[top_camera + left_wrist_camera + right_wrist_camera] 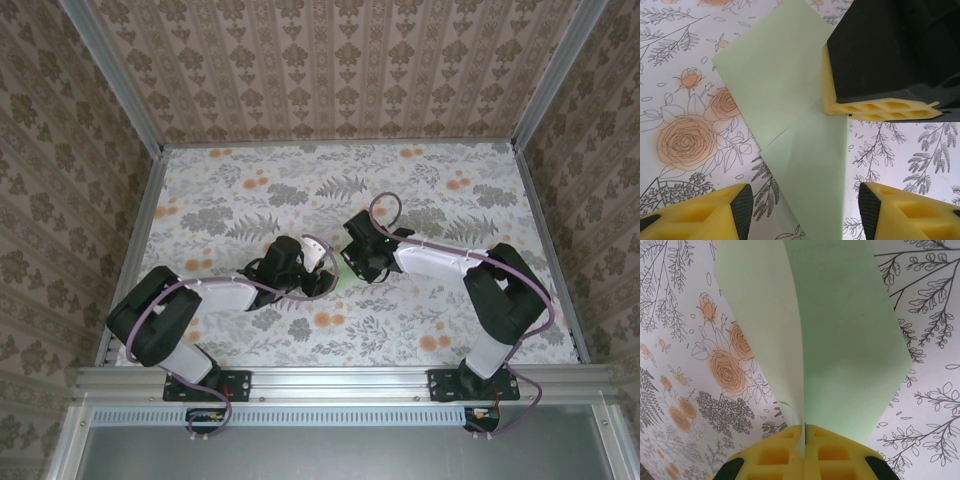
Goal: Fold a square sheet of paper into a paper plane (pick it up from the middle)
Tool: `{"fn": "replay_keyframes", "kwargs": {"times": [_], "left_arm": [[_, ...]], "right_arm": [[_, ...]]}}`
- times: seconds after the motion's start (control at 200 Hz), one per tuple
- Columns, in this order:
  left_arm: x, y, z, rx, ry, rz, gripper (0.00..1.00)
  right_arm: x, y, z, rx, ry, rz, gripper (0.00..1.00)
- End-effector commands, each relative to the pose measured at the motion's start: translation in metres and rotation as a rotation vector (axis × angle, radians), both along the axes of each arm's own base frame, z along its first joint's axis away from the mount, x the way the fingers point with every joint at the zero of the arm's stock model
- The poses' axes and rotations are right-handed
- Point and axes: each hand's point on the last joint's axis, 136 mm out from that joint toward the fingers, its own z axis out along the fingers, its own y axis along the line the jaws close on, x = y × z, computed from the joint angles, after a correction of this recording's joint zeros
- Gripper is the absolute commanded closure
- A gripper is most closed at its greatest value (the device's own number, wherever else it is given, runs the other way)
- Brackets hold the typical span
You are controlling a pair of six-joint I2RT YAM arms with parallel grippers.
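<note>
One folded sheet [850,340] | right claw [804,434] clenched on it | left claw [805,202] spread above

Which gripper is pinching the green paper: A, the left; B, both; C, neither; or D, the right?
D: the right gripper has its fingers pressed together on the paper, while the left gripper stands open around it.

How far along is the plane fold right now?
Done: the paper has at least one fold, a flap overlapping the rest. In hand: the right gripper pinches it at a raised crease; the left gripper hangs open over it. Left: no slim pointed dart yet.
</note>
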Motion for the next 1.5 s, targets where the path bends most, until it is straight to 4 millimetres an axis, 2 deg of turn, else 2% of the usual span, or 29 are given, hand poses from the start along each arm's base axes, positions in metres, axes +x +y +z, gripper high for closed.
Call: {"fn": "replay_keyframes", "kwargs": {"times": [0.0,0.365,0.535,0.715,0.9,1.065,1.14,1.305,1.49], "left_arm": [[-0.005,-0.008,0.005,-0.043,-0.045,-0.061,0.4],[-0.005,-0.016,-0.013,-0.011,-0.025,-0.091,0.42],[-0.003,-0.02,-0.023,0.016,-0.017,-0.098,0.46],[0.006,-0.018,-0.022,0.032,-0.06,-0.067,0.54],[0.009,-0.018,-0.02,0.035,-0.094,-0.066,0.66],[0.007,-0.018,-0.022,0.037,-0.092,-0.081,0.78],[0.005,-0.018,-0.023,0.036,-0.085,-0.087,0.8],[0.0,-0.02,-0.027,0.047,-0.074,-0.111,0.8],[-0.009,-0.024,-0.032,0.099,-0.083,-0.161,0.8]], "right_arm": [[-0.004,-0.009,0.003,0.022,0.022,-0.074,1.0],[0.002,-0.004,0.005,0.09,0.039,-0.088,1.0],[0.003,0.0,0.006,0.114,0.047,-0.084,1.0],[0.0,0.002,0.004,0.128,0.067,-0.074,0.98],[-0.002,0.002,0.003,0.138,0.083,-0.063,0.88],[0.005,-0.006,0.007,0.118,0.058,-0.006,0.59],[0.008,-0.007,0.009,0.109,0.046,0.052,0.51],[0.0,-0.009,0.004,0.117,0.089,0.164,0.48],[-0.008,-0.015,-0.005,0.117,0.125,0.191,0.57]]}}
